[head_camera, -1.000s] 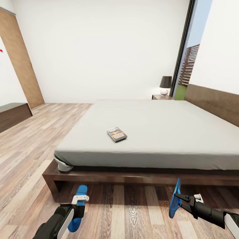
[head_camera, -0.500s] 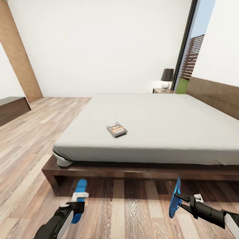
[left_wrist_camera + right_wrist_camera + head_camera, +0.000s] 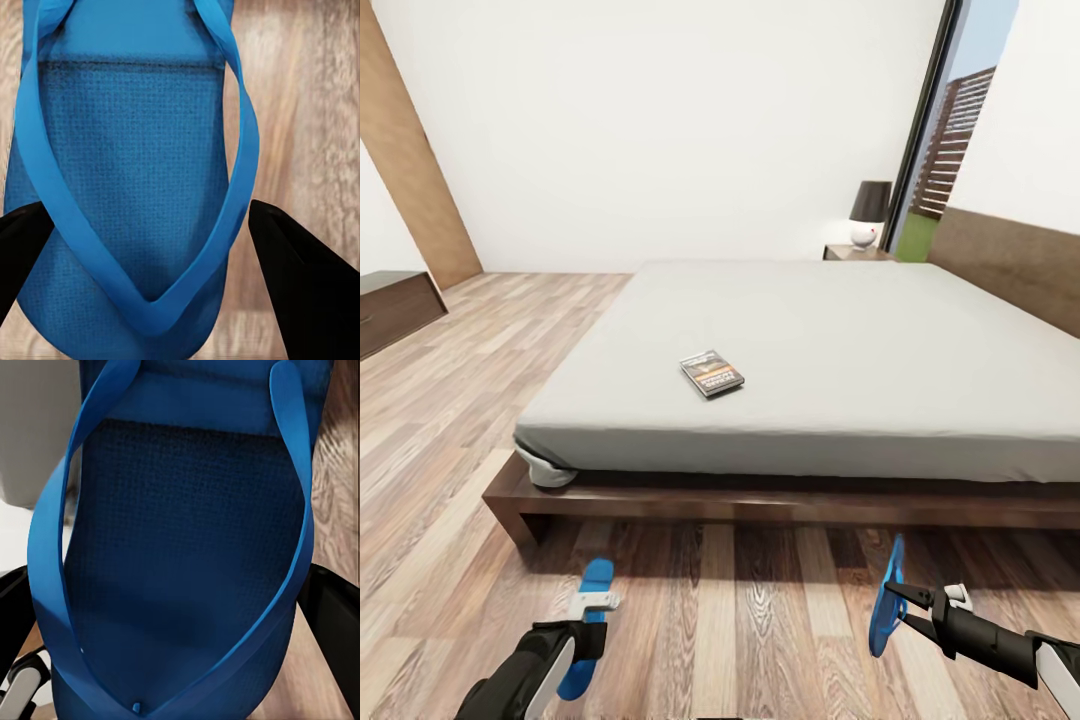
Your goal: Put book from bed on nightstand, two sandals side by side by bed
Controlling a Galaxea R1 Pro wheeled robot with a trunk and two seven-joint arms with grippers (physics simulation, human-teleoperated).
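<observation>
**Both sandals in hand at the foot of the bed**

The left gripper (image 3: 592,622), at the lower left of the frame, is clamping one bright blue flat sandal (image 3: 586,627), its jaws closing on either edge of the sole in the left wrist view (image 3: 127,187). The sandal is lying nearly flat and low over the light brown wood-plank floor (image 3: 750,620), probably so it can be set down sole-first; whether it is already touching the planks is hard to tell from here.

The right gripper (image 3: 895,607), at the lower right, is gripping the second bright blue sandal (image 3: 886,598) on edge, turned upright and clear of the floor, with its jaws shut on the sole's sides (image 3: 187,555). The two sandals are well apart, so the side-by-side placing is not yet done.

The thin dark grey paperback book (image 3: 712,373) is lying untouched near the front edge of the pale grey mattress of the large low bed (image 3: 840,340). The small dark brown nightstand (image 3: 857,252), carrying a dark-shaded lamp (image 3: 870,213), is standing at the upper right.

Compared with a second ago, the whole picture is shifting: the bed is sitting higher in the frame and more floor is showing, which reads as camera movement. The left sandal is appearing lower in the frame; the right one is holding the same pose.
</observation>
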